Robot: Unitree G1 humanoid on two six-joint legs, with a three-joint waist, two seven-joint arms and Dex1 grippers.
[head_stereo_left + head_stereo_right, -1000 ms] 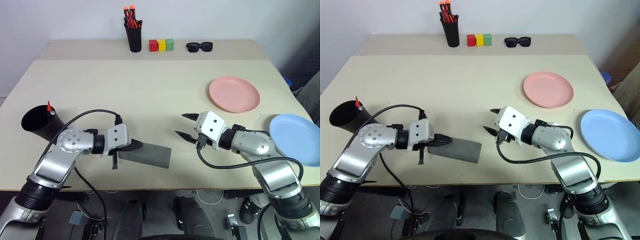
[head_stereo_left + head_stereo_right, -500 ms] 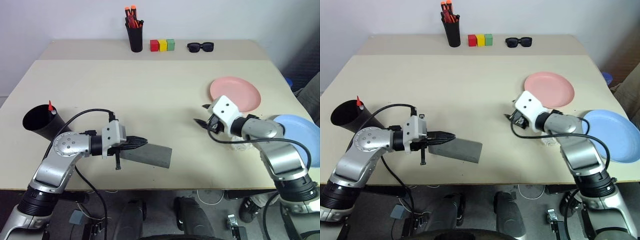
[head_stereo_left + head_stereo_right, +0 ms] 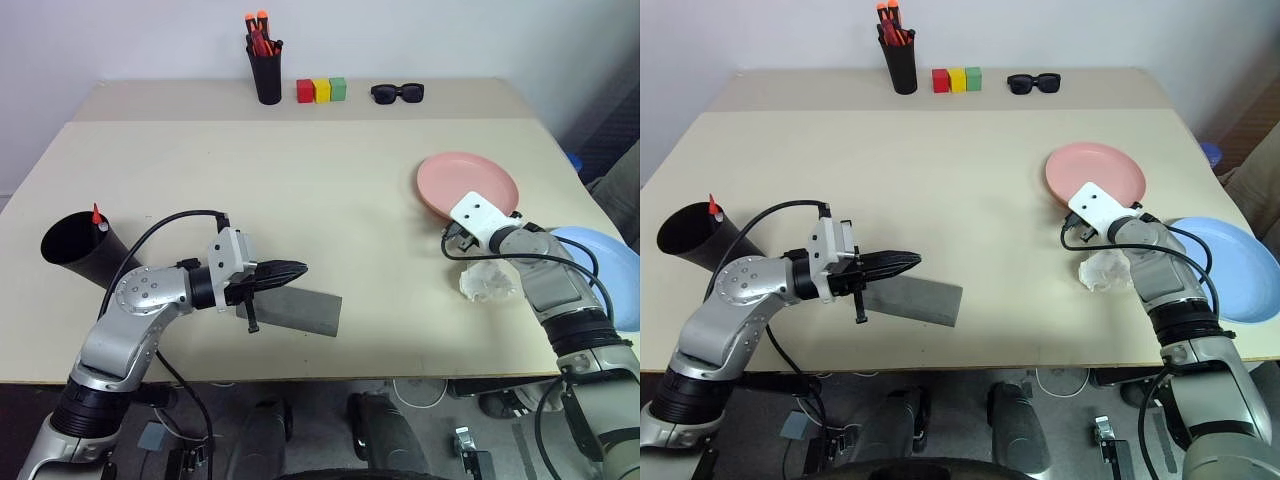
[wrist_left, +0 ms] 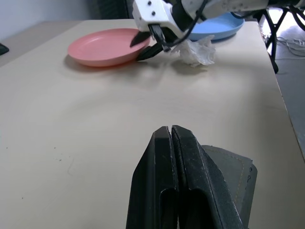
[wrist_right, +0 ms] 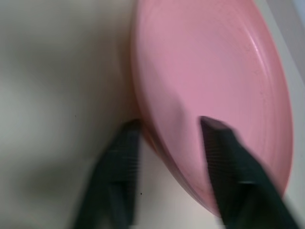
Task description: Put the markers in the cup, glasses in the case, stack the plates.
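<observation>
Two plates lie toward the right edge of the worktop (image 3: pixel 300 160): the salmon pink plate (image 3: pixel 480 178) sits further from the robot, and the light blue plate (image 3: pixel 612 262) sits nearer the front right corner, partly past the edge and well apart from the pink one. The right pincer (image 5: pixel 169 143) straddles the near rim of the pink plate, one finger (image 5: pixel 119 162) on the worktop side of the rim and the other over the plate's face; its jaws stand apart and are not yet pressed on the rim. Just beside the right forearm, between the two plates, lies a crumpled clear wrapper (image 3: pixel 487 282). Toward the front edge, left of the middle, the grey case (image 3: pixel 300 310) lies flat and closed. The left pincer (image 3: pixel 290 270) hovers just above the case's left end, clenched with its two fingers pressed together and nothing between them, as the left wrist view shows clearly. At the front left corner the wide black cup (image 3: pixel 75 248) stands upright with its mouth facing up, and a red marker (image 3: pixel 97 213) tip pokes up at its rim. Along the back edge stand a tall black pen holder (image 3: pixel 266 72) with orange-capped pens, then three coloured blocks (image 3: pixel 322 90) in red, yellow and green, then chunky black sunglasses (image 3: pixel 397 93).
</observation>
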